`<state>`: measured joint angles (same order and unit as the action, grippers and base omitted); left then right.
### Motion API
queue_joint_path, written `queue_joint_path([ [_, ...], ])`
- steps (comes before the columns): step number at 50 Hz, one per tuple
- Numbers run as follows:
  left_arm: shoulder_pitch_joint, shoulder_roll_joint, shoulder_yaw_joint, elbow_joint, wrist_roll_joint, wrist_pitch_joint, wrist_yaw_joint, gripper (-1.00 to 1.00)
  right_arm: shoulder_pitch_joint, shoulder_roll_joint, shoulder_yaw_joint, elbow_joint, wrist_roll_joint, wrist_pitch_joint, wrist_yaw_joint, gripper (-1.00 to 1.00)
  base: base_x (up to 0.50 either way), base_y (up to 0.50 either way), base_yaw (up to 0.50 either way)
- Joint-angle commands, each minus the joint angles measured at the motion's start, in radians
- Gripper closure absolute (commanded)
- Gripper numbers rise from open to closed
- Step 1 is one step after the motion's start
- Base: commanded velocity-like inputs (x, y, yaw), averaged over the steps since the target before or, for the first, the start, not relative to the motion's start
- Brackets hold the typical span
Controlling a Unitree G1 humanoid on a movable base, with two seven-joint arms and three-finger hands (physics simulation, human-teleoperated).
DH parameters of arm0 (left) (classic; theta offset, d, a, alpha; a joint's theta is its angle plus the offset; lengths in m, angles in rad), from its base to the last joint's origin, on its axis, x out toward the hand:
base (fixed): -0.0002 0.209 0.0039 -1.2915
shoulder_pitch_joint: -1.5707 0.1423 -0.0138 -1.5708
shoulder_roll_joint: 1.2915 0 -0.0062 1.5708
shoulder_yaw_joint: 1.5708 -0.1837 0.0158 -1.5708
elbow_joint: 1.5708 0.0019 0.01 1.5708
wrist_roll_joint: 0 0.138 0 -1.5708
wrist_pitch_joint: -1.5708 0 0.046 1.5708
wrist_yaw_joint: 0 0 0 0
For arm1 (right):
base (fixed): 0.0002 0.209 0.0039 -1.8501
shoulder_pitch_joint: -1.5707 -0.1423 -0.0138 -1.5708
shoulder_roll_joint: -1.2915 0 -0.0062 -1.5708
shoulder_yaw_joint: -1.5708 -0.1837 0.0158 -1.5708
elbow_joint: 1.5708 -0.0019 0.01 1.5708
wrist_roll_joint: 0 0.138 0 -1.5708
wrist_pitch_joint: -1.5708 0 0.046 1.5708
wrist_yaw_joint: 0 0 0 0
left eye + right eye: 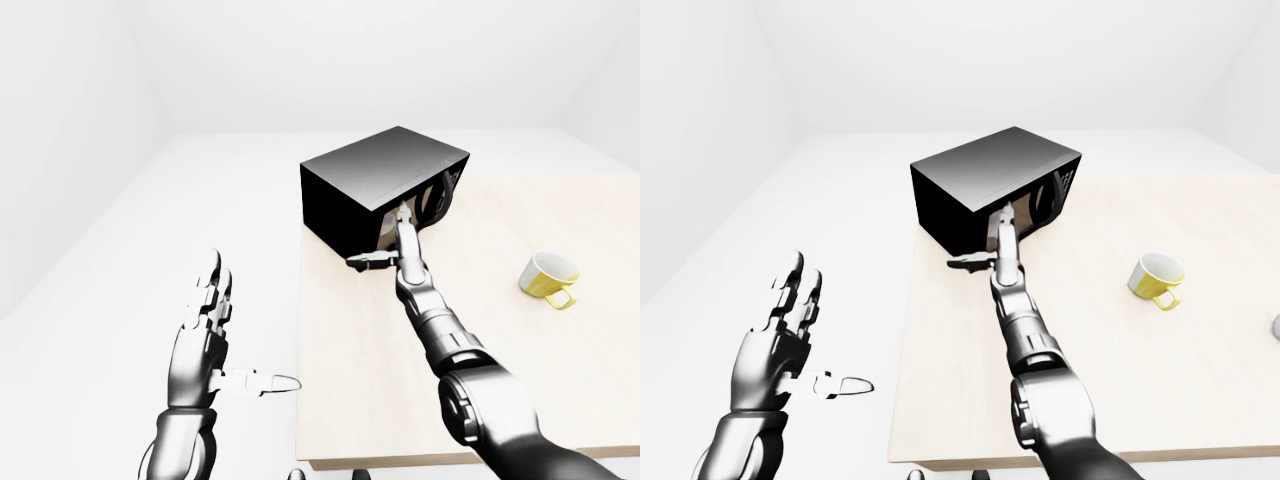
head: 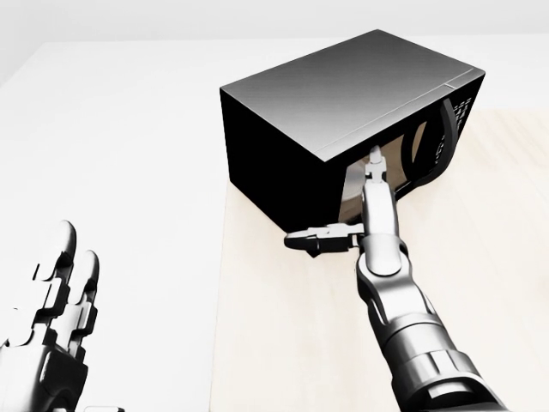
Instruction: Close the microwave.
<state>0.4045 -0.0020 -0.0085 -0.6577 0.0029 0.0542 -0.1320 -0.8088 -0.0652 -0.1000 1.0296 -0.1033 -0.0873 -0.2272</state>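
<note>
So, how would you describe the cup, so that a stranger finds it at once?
Look at the pale wooden table. The black microwave stands at its top-left corner in the left-eye view; the cup lies to the right of it, alone. It is yellow, white inside, standing upright.

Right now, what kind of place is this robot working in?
Probably a bare simulated kitchen: a black microwave and a yellow mug standing upright on a pale wooden table, white walls all round.

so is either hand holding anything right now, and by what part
Nothing is held. The right hand reaches flat-fingered against the microwave at its door, fingers open, not closed round anything. The left hand hangs open off the table.
</note>
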Motion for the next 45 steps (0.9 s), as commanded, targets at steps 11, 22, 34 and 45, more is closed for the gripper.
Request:
queue_joint_path([
  [11, 0.006, 0.002, -0.007, 0.004, 0.004, -0.010, 0.003, -1.00, 0.522, 0.022, 0.095, -1.101, -0.110, 0.175, 0.191, -1.00, 0.00, 0.00, 0.00],
  [22, 0.004, 0.004, -0.006, 0.001, 0.001, -0.005, 0.003, -1.00, 0.950, 0.040, 0.001, -1.320, -0.044, 0.054, 0.211, -1.00, 0.00, 0.00, 0.00],
  [34, 0.003, 0.002, -0.005, 0.002, 0.003, -0.005, 0.002, -1.00, 0.943, 0.048, -0.014, -1.347, -0.049, 0.083, 0.208, -1.00, 0.00, 0.00, 0.00],
  [45, 0.004, 0.005, -0.008, 0.001, 0.002, -0.004, 0.004, -1.00, 0.945, 0.050, -0.004, -1.338, -0.051, 0.074, 0.210, -1.00, 0.00, 0.00, 0.00],
])
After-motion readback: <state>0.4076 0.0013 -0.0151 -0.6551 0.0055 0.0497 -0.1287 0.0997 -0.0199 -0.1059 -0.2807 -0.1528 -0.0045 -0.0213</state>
